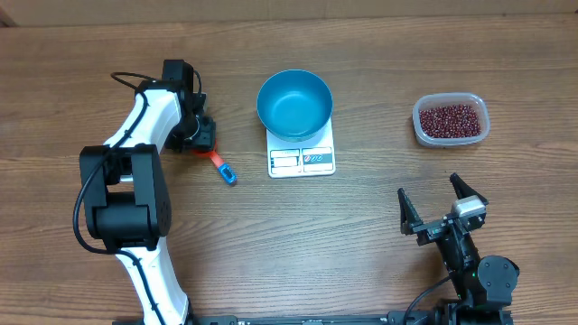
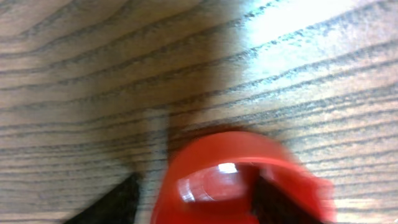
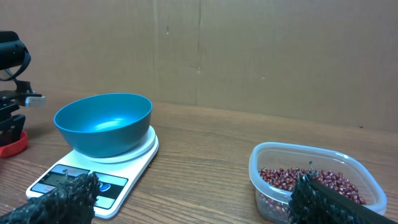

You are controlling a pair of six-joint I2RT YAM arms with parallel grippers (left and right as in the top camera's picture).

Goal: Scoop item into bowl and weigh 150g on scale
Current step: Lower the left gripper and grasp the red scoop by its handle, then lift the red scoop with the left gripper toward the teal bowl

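- The left claw [image 1: 200,137] stood low over the red scoop [image 2: 230,180], with a dark finger [image 2: 118,200] on either side of its cup. Whether it pinched the scoop I could not tell.
- The scoop's blue-tipped handle pointed near-right, wide of the white scale [image 1: 302,161].
- The light-blue bowl [image 1: 293,104] sat on that scale, far centre.
- The right claw [image 1: 436,206] hung spread wide, near right.
- The beans [image 1: 449,119] lay in a clear tub [image 1: 452,143], far right.
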